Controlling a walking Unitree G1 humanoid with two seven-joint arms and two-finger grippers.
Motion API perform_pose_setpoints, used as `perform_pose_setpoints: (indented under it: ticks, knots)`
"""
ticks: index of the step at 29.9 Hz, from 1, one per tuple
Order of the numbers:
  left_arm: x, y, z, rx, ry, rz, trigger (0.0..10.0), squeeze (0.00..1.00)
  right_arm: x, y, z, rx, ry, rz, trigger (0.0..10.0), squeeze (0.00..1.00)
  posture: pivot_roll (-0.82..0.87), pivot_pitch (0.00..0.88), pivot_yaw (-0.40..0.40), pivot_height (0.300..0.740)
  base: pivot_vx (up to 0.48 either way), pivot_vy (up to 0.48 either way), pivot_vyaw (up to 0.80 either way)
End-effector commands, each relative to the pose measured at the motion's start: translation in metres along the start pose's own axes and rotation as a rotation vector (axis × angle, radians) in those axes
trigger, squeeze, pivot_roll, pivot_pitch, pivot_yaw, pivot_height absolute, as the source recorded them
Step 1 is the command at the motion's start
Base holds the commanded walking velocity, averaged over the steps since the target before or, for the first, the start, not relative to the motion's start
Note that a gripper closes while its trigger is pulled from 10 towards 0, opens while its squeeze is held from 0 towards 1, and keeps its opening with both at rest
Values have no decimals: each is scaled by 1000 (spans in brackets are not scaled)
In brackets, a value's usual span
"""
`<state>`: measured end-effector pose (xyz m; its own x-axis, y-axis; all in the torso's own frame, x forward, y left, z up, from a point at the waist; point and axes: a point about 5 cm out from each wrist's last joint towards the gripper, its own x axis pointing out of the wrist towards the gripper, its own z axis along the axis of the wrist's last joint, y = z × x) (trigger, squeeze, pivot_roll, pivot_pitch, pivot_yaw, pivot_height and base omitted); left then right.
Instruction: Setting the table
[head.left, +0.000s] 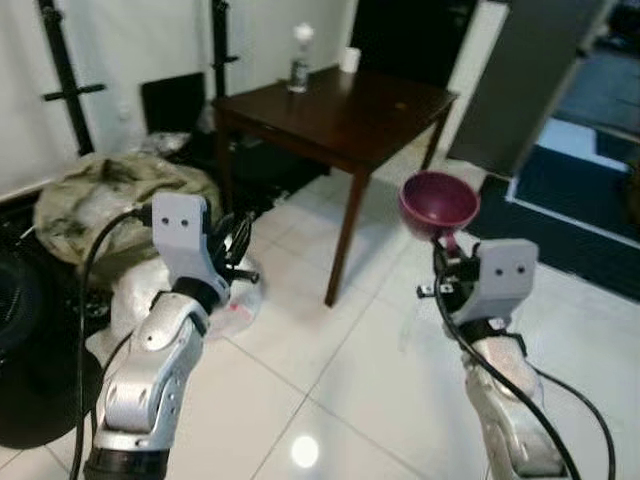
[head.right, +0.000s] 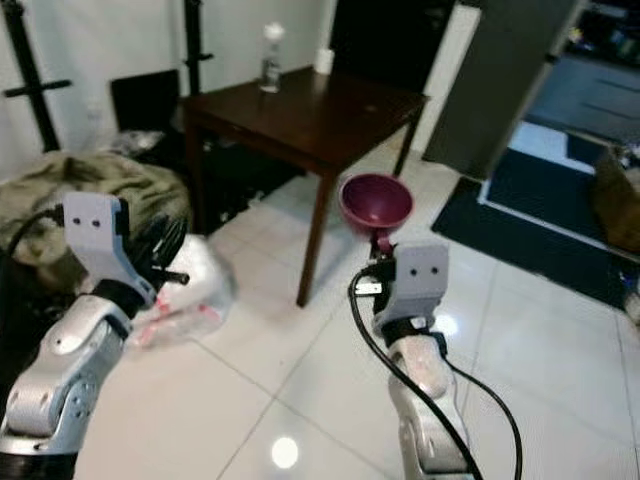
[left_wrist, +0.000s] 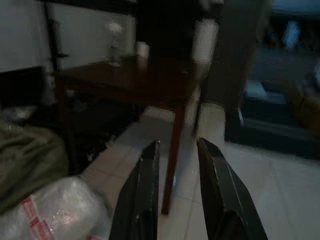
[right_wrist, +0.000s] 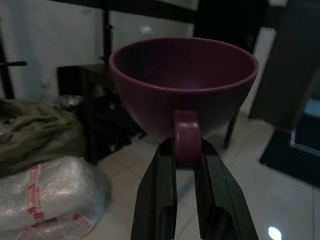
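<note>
- Right gripper (right_wrist: 185, 150) pinches the handle of a maroon cup (right_wrist: 184, 85) between its 2 black fingers (right_wrist: 161, 190), holding the cup upright in the air, mouth up.
- Seen from the head, the cup (head.left: 438, 204) sits at about 2 o'clock of the picture's centre, above the white tiled floor (head.left: 330, 390) and just off the near corner of the table.
- Left gripper (left_wrist: 175, 165) carries nothing; its 2 fingers (left_wrist: 142, 195) stand slightly apart with a narrow gap between them, pointing toward the table leg.
- Beyond both arms, at about 12 o'clock, stands a dark wooden table (head.left: 340, 115), well apart from the cup.
- On the table's far edge a clear bottle (head.left: 299, 62) with a white top stands upright, and a small white cup (head.left: 349, 59) stands near it at the far corner.
- At 9 o'clock an olive-green cloth heap (head.left: 110, 195) lies on the floor, with a bundle of bubble wrap (head.right: 195, 285) just beside it.
- At 3 o'clock a dark mat (head.left: 570, 225) covers the floor by a doorway.
</note>
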<state>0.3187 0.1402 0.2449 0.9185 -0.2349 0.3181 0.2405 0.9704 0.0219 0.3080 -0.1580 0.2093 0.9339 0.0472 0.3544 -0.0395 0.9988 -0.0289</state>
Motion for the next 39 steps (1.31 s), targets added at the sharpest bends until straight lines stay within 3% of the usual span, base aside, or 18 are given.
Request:
perform_pose_setpoints:
  ticks: [1, 10, 18, 19, 23, 26, 39]
  knots:
    - [3, -12, 1, 35, -12, -62, 10000, 0, -7, -7, -5, 15, 18, -45, 10000, 0, 1, 56, 5, 740, 0, 0, -800]
    - [7, -15, -4, 73, -4, -71, 10000, 0, -19, -1, -12, 52, 44, -24, 10000, 0, -17, 69, 38, 740, 0, 0, -800]
    - [-3, -12, -31, 167, 71, -60, 10000, 0, -38, 15, -18, 54, 103, 172, 10000, 0, -18, 76, 34, 740, 0, 0, -800]
    - [-3, -12, -31, 167, 71, -60, 10000, 0, -38, 15, -18, 54, 103, 172, 10000, 0, -18, 76, 34, 740, 0, 0, -800]
    - [-12, -6, -49, 137, 149, -74, 10000, 0, -57, 31, -23, 58, 166, 416, 10000, 0, -20, 79, 43, 740, 0, 0, -800]
    - [-15, -5, -53, 128, 166, -84, 10000, 0, -60, 33, -23, 55, 175, 472, 10000, 0, -20, 79, 43, 740, 0, 0, -800]
    - [-15, 0, -57, 129, 182, -80, 10000, 0, -57, 28, -18, 12, 152, 439, 10000, 0, -24, 74, 66, 740, 0, 0, -800]
